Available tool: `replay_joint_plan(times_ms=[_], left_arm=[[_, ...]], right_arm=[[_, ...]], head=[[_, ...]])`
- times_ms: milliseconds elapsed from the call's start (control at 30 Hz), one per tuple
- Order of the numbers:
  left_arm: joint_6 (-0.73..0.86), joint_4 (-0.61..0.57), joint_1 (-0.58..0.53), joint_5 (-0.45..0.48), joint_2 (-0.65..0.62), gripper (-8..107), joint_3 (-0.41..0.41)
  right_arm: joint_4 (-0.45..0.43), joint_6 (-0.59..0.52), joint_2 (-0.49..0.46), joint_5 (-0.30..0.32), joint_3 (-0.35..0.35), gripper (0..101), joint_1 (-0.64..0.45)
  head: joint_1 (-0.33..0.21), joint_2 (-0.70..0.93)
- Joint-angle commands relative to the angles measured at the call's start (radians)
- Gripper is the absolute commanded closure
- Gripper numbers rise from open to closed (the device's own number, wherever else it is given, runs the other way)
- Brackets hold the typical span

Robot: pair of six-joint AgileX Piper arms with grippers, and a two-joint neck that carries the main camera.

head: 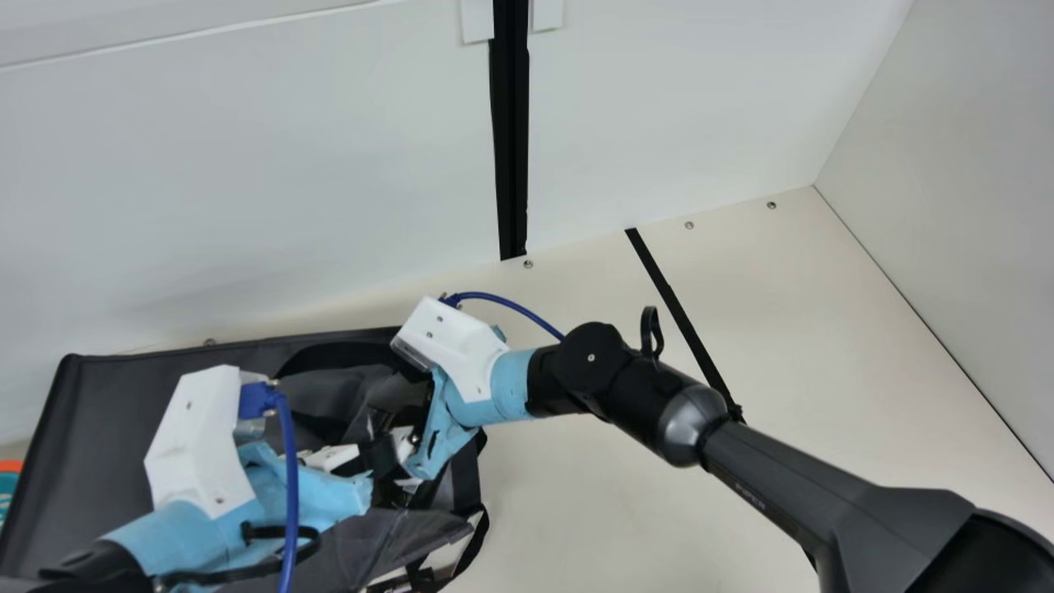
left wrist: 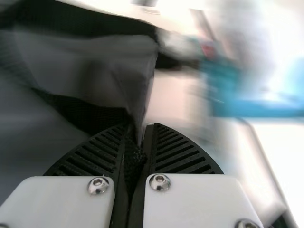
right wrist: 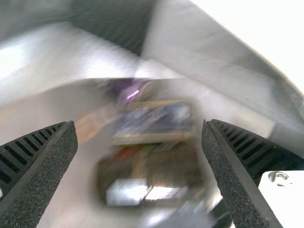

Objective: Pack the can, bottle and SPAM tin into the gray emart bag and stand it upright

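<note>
Gray fabric of the bag (head: 387,539) with black straps and silvery lining lies at the lower left of the main view. My left gripper (head: 377,465) is at its folds, with my right gripper (head: 395,428) close beside it. In the left wrist view, my left gripper (left wrist: 137,142) is shut on a black-trimmed edge of the gray bag (left wrist: 95,61). My right gripper (right wrist: 140,130) stands open, facing the bag's silvery lining (right wrist: 109,57). Ahead of it, blurred, are a blue-and-yellow patch (right wrist: 154,118) and a brownish shape (right wrist: 152,173); which items these are, I cannot tell.
A flat dark gray panel (head: 99,420) with piped edges extends left behind my left arm; whether it belongs to the bag is unclear. An orange-and-teal object (head: 6,490) is at the far left edge. White walls stand behind, and a black strip (head: 679,309) crosses the cream table (head: 823,346).
</note>
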Motion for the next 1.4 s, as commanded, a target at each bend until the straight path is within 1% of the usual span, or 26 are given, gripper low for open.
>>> replay_joint_plan(times_ms=[0,267,600,933,1167,1367], left_arm=[[0.0,0.0,0.0,0.0,0.0,107,0.0],[0.0,0.026,0.007,-0.005,0.007,107,0.002],[0.0,0.036,0.007,-0.007,0.007,107,0.002],[0.0,0.036,0.007,-0.007,0.007,107,0.002],[0.0,0.036,0.007,-0.007,0.007,107,0.002],[0.0,0.036,0.007,-0.007,0.007,107,0.002]], right_arm=[[0.004,0.001,0.001,-0.077,0.008,6,-0.011],[-0.002,-0.026,-0.021,-0.071,0.041,6,-0.037],[-0.003,-0.056,-0.07,-0.038,0.089,6,-0.09],[-0.034,-0.07,-0.15,-0.001,0.149,6,-0.17],[-0.065,-0.06,-0.211,0.032,0.175,6,-0.227],[-0.092,-0.038,-0.262,0.044,0.196,6,-0.271]], head=[[-0.023,0.002],[-0.023,0.002],[-0.023,0.002],[-0.023,0.002],[-0.023,0.002],[-0.023,0.002]])
